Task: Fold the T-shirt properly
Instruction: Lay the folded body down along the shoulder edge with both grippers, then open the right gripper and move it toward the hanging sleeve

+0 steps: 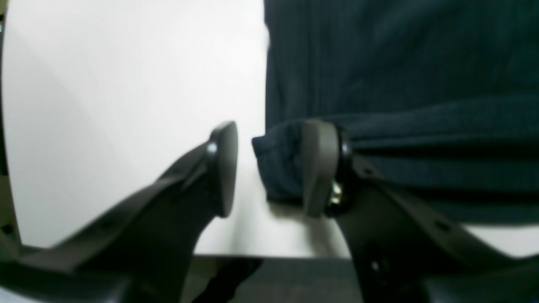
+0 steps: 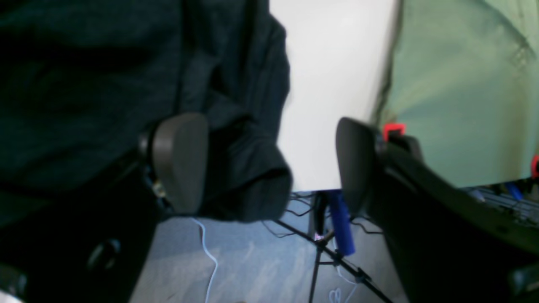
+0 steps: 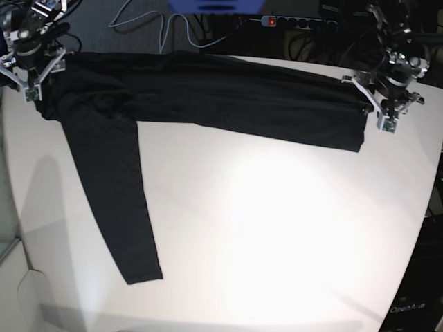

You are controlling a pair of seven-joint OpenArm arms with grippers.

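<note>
t-shirt (image 3: 208,97) lies crosswise, sleeve forward

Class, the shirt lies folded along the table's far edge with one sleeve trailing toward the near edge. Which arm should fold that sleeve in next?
Probably the right arm. The trailing sleeve of the T-shirt hangs from the end beside the right hand, which is open. The left hand is at the opposite end.

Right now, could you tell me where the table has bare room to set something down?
The widest bare patch of the table lies below the folded T-shirt band and beside the sleeve hanging down from it. A narrower strip runs between that sleeve and the table's edge. It is crowded along the far edge, where the left gripper and right gripper stand at the shirt's ends.
</note>
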